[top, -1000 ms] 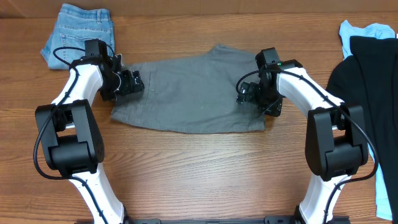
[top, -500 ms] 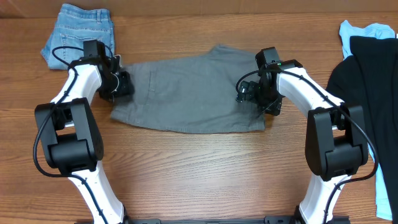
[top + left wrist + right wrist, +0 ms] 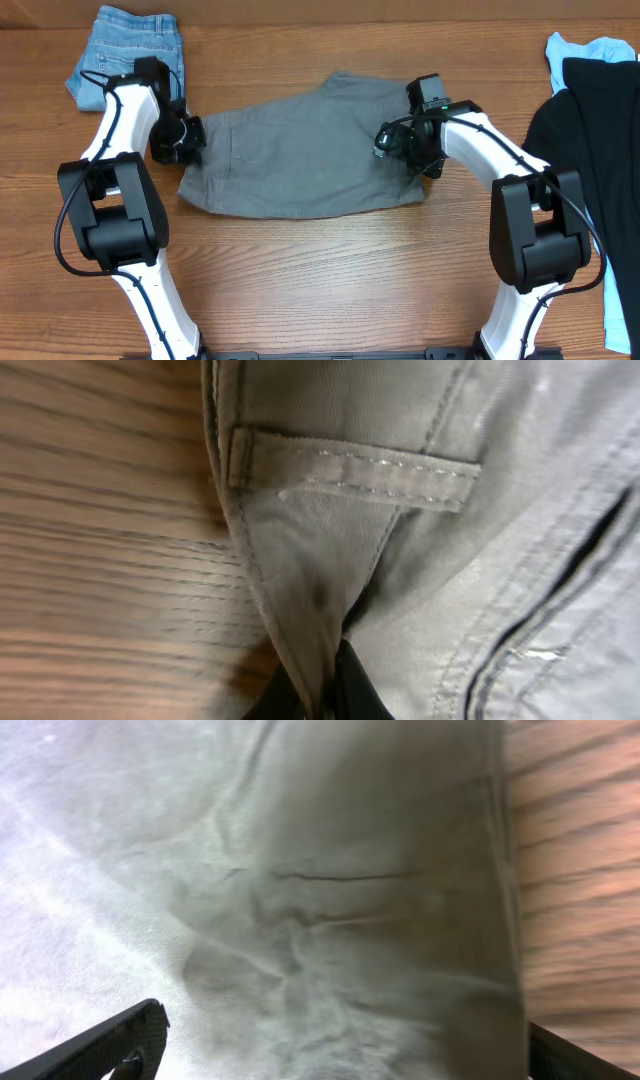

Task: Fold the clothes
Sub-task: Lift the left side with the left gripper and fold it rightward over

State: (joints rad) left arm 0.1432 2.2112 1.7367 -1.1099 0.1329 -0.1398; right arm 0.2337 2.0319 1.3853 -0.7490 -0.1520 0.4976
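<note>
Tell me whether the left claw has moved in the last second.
Yes. The left claw shifted left, now below the denim garment's right edge, pinching the grey shorts.

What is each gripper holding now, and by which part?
The left gripper pinches the grey shorts at the waistband edge near a belt loop. The right gripper is open over them, holding nothing.

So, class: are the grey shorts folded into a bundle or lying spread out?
Spread out: the shorts lie flat and full length on the table. Whether one leg lies over the other, cannot tell.
</note>
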